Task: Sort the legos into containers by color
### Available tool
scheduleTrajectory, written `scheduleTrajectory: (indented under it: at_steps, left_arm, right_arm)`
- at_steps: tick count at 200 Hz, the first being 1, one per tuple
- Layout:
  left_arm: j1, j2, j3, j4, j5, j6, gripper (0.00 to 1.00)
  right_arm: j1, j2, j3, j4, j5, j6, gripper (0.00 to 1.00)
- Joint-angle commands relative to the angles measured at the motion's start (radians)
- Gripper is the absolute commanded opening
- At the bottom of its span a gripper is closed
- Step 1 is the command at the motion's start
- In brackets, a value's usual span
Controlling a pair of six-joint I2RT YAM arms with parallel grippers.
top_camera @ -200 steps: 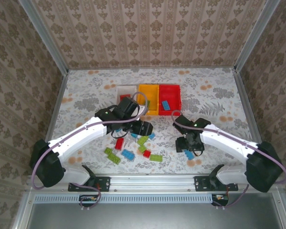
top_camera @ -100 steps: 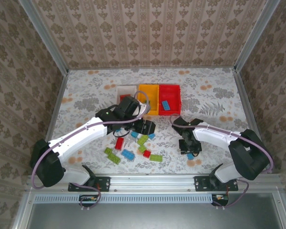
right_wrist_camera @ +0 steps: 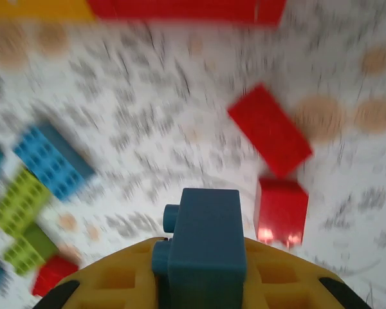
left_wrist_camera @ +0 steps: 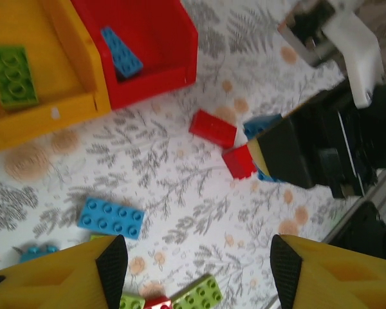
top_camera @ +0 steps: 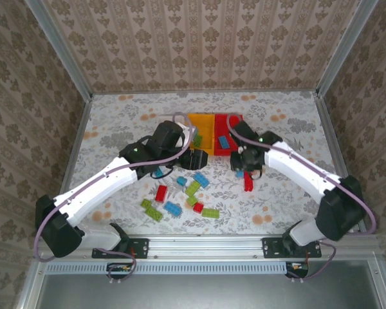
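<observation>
My right gripper (top_camera: pixel 246 162) hovers just in front of the red bin (top_camera: pixel 237 120), shut on a small blue brick (right_wrist_camera: pixel 206 241) that stands up between its yellow fingers. Below it lie two red bricks (right_wrist_camera: pixel 270 129) (right_wrist_camera: pixel 281 209). My left gripper (left_wrist_camera: pixel 199 264) is open above the table in front of the yellow bin (top_camera: pixel 204 121), with nothing between its fingers (left_wrist_camera: pixel 112 264). The yellow bin (left_wrist_camera: pixel 64 84) holds a green brick (left_wrist_camera: pixel 13 74). The red bin (left_wrist_camera: pixel 174 64) holds a blue brick (left_wrist_camera: pixel 121 53). My left wrist hides the white bin.
Loose bricks lie at front centre: red (top_camera: pixel 161 192), blue (top_camera: pixel 174 208), green (top_camera: pixel 211 212) and green (top_camera: pixel 151 209), with a blue one (top_camera: pixel 201 179) nearer the bins. A blue plate (left_wrist_camera: pixel 110 217) lies close to my left finger. Metal rails edge the table.
My right gripper has shut on the blue brick, lifted it and swung back toward the red bin. My left arm has moved back toward the bins, still open.
</observation>
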Motion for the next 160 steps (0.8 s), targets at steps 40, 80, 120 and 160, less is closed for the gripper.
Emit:
scheduleTrajectory:
  at_steps: [40, 80, 120, 160]
  left_arm:
    - [0.031, 0.009, 0.073, 0.025, -0.085, -0.018, 0.64]
    - [0.037, -0.003, 0.058, 0.022, -0.092, -0.020, 0.64]
    - [0.054, -0.035, 0.007, 0.009, -0.093, -0.031, 0.64]
    - [0.079, -0.061, -0.042, -0.022, -0.102, -0.040, 0.64]
  right_arm:
    - [-0.093, 0.461, 0.447, -0.010, 0.137, -0.112, 0.24]
    - [-0.101, 0.614, 0.582, -0.042, 0.191, -0.118, 0.27]
    - [-0.104, 0.670, 0.602, -0.058, 0.206, -0.109, 0.36]
    - [-0.098, 0.629, 0.611, -0.047, 0.185, -0.121, 0.58]
